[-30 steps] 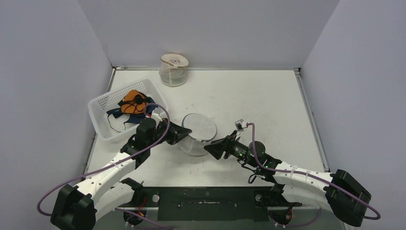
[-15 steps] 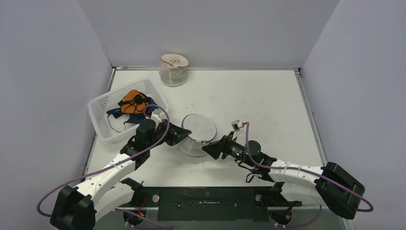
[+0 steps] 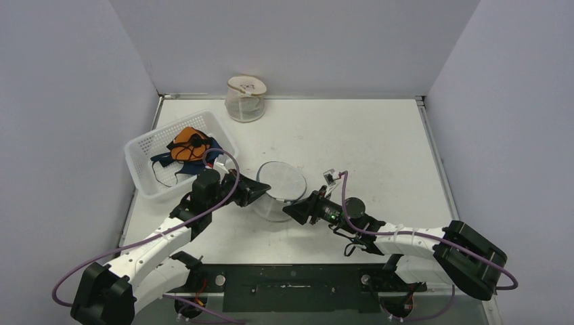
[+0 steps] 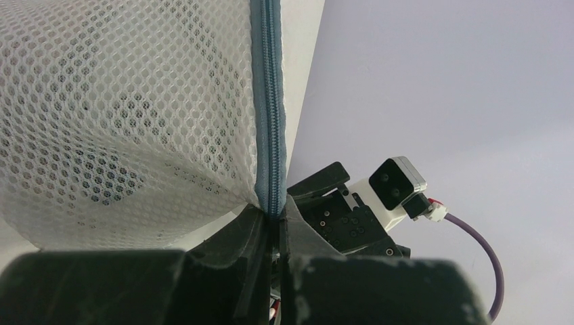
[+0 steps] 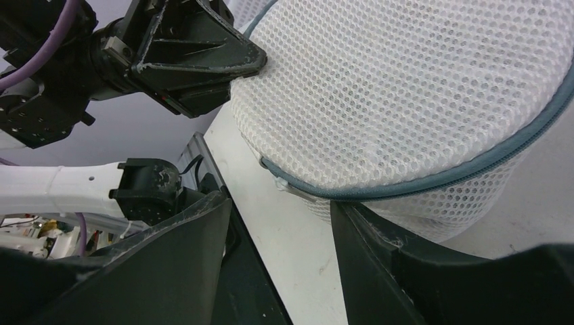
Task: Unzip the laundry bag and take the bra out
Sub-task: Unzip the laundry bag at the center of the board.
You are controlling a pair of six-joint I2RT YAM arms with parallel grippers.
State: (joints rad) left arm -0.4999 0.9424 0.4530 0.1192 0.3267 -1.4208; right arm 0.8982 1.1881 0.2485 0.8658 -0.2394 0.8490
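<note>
While clothes [image 3: 184, 150] fill basket [image 3: 139, 172], bag [image 3: 281, 181] sits zipped.

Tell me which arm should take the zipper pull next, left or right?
Right, I'd say. The right claw is open with the zipper pull just ahead between its fingers; the left claw is shut on the laundry bag at its zipper seam, steadying it.

Open-mesh cloth laundry bag [image 3: 279, 183] — and a perforated plastic basket [image 3: 135, 169]
</note>
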